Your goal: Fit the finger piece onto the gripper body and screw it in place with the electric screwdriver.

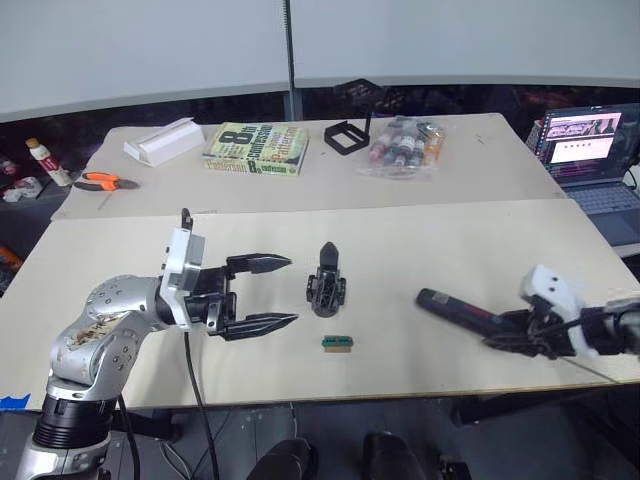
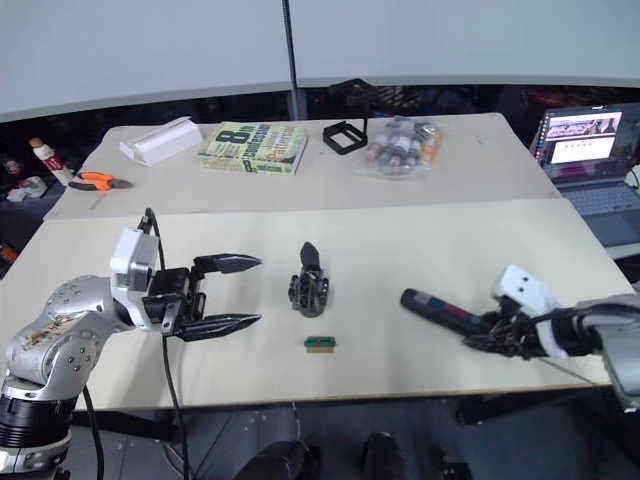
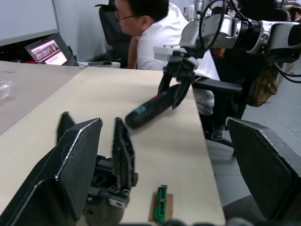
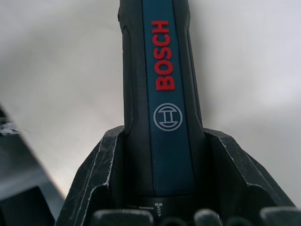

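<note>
The right gripper [image 1: 520, 335] clamps the blue-black electric screwdriver [image 1: 460, 313]; the left gripper [image 1: 270, 293] gapes wide, left of the gripper body [image 1: 326, 285].

Gripper body [image 1: 327, 290]: chunky black block, standing on the near table, roughly centre. Finger piece [image 1: 328, 254]: black pointed wedge rising from the body's far end, tip up, touching it; whether seated cannot be told. Electric screwdriver [image 1: 458, 312]: dark blue-black cylinder, red BOSCH lettering, held by the right gripper well right of the body, one end pointing toward it.
</note>
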Motion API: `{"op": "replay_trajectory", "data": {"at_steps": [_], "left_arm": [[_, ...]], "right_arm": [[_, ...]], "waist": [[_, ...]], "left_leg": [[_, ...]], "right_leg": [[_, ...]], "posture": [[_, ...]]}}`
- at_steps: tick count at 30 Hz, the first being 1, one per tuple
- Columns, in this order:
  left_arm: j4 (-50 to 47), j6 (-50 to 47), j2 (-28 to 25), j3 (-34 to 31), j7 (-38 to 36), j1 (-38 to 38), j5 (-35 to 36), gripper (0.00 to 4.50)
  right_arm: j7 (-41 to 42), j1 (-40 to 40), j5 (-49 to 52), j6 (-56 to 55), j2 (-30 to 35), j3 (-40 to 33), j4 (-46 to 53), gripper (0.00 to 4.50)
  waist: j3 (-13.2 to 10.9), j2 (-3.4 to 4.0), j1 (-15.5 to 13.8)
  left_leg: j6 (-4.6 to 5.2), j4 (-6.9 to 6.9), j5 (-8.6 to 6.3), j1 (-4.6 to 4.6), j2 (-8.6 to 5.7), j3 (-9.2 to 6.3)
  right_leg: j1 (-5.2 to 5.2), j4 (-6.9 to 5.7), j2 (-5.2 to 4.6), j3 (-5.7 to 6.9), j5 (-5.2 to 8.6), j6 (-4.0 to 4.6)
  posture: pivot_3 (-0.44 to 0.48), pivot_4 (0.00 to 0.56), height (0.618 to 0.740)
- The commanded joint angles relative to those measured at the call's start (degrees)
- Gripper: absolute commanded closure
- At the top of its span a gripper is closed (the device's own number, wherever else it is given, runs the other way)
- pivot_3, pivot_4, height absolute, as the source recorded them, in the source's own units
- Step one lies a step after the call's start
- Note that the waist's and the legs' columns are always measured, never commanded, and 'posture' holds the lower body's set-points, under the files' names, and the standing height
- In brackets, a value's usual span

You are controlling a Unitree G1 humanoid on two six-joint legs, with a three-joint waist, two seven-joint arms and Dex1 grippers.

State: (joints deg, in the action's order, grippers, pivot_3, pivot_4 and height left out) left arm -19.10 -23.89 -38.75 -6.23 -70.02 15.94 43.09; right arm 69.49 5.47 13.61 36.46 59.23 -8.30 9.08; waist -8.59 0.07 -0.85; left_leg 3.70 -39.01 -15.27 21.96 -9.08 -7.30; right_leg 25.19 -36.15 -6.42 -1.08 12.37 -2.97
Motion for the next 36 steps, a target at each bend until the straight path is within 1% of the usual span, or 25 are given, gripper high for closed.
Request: {"op": "replay_trajectory", "data": {"at_steps": [1,5,7,9,11,13,15,19,23,25,30,34,36], "left_arm": [[-1.96,0.74,0.23,0.45,-0.49,0.36,0.66,0.0],[-1.61,0.34,0.9,0.33,0.33,0.7,1.05,0.0],[-1.64,0.38,0.85,0.32,0.28,0.69,0.83,0.0],[-1.7,0.49,0.79,0.35,0.25,0.57,0.64,0.0],[-1.9,0.71,0.43,-0.1,0.32,-0.15,0.38,0.0],[-2.11,0.86,0.18,-0.65,0.59,-0.9,0.22,0.0],[-2.06,1.05,0.07,-0.86,0.69,-1.19,0.11,0.0],[-1.85,1.29,-0.04,-0.9,0.72,-1.46,-0.03,0.0],[-1.61,1.58,0.09,-0.67,0.83,-1.58,-0.33,0.0],[-1.63,1.74,0.25,-0.55,0.97,-1.61,-0.43,0.0],[-2.37,2.15,0.68,-0.29,1.57,-2.34,-0.62,0.0],[-3.47,2.59,0.73,-0.13,2.01,-3.39,-0.57,0.0],[-3.81,3.57,0.26,0.2,1.14,-4.0,-1.35,0.0]], "right_arm": [[-3.3,-0.6,-0.02,-0.67,-0.67,-0.32,2.41,2.53],[-5.01,-0.04,-0.52,-1.12,-1.04,1.85,0.84,2.53],[-5.02,0.41,-0.8,-2.47,-0.54,2.53,0.16,1.45],[-4.8,0.72,-1.07,-3.21,0.07,3.07,-0.32,0.83],[-1.78,2.09,-0.77,-1.95,3.5,3.61,0.63,0.09],[2.0,4.11,0.05,2.05,9.05,4.73,2.53,0.02],[2.82,6.76,-4.22,4.41,14.74,9.11,4.17,0.02],[5.12,14.67,-4.35,10.87,16.94,15.52,5.2,0.02],[8.47,22.54,-9.37,15.17,18.65,24.78,5.23,0.02],[11.01,25.98,-11.11,17.52,18.52,29.3,5.44,0.02],[11.02,32.45,-16.35,19.4,13.89,36.88,3.17,0.02],[11.53,33.92,-18.85,18.52,12.52,39.99,1.46,0.02],[12.16,34.47,-19.46,18.79,12.13,40.88,1.47,0.02]], "waist": [[0.0,0.0,-0.04],[-0.01,-0.01,-0.15],[0.0,-0.01,-0.13],[-0.01,-0.01,-0.06],[-0.01,0.0,-0.01],[-0.01,0.01,0.04],[-0.03,0.05,0.16],[-0.04,-0.11,0.18],[-0.05,-0.1,0.16],[-0.05,-0.1,0.12],[-0.05,-0.11,0.11],[-0.05,-0.11,0.06],[-0.05,-0.11,0.04]], "left_leg": [[-0.01,0.0,0.0,0.0,-0.02,0.0],[0.07,0.0,0.04,-0.01,-0.03,0.0],[0.07,0.0,0.05,-0.02,-0.01,0.0],[0.06,0.0,0.05,-0.05,0.0,0.0],[0.06,0.0,0.05,-0.06,0.0,0.0],[0.06,0.0,0.05,-0.04,-0.01,0.0],[0.06,0.0,0.05,-0.01,-0.01,0.0],[0.02,0.02,0.02,-0.04,0.12,0.0],[0.0,0.01,-0.01,0.07,0.04,0.0],[0.01,-0.01,-0.01,0.1,0.01,0.0],[0.01,-0.02,-0.02,0.12,0.02,0.0],[0.01,-0.01,-0.01,0.14,0.03,0.0],[0.01,-0.01,-0.01,0.14,0.0,0.0]], "right_leg": [[-0.01,0.02,0.0,0.0,-0.01,-0.01],[-0.02,0.04,0.0,0.03,-0.01,-0.02],[-0.02,0.05,0.0,0.04,-0.01,-0.01],[-0.04,0.04,0.0,0.04,-0.01,-0.01],[-0.05,0.04,0.0,0.04,-0.01,-0.01],[-0.02,0.04,0.0,0.05,-0.01,-0.01],[0.0,0.06,-0.01,0.06,-0.01,-0.01],[-0.03,0.1,0.02,0.15,-0.01,0.01],[0.06,0.1,-0.04,0.14,-0.01,0.0],[0.07,0.12,-0.06,0.15,-0.01,0.0],[0.07,0.14,-0.07,0.16,-0.01,0.0],[0.1,0.11,-0.06,0.16,-0.01,0.0],[0.11,0.11,-0.07,0.16,-0.01,0.0]], "posture": [[0.0,0.15,0.74],[0.0,0.15,0.74],[0.0,0.15,0.74],[0.0,0.15,0.74],[0.0,0.15,0.74],[0.0,0.15,0.74],[0.0,0.15,0.74],[0.0,0.15,0.74],[0.0,0.15,0.74],[0.0,0.15,0.74],[0.0,0.15,0.74],[0.0,0.15,0.74],[0.0,0.15,0.74]]}}
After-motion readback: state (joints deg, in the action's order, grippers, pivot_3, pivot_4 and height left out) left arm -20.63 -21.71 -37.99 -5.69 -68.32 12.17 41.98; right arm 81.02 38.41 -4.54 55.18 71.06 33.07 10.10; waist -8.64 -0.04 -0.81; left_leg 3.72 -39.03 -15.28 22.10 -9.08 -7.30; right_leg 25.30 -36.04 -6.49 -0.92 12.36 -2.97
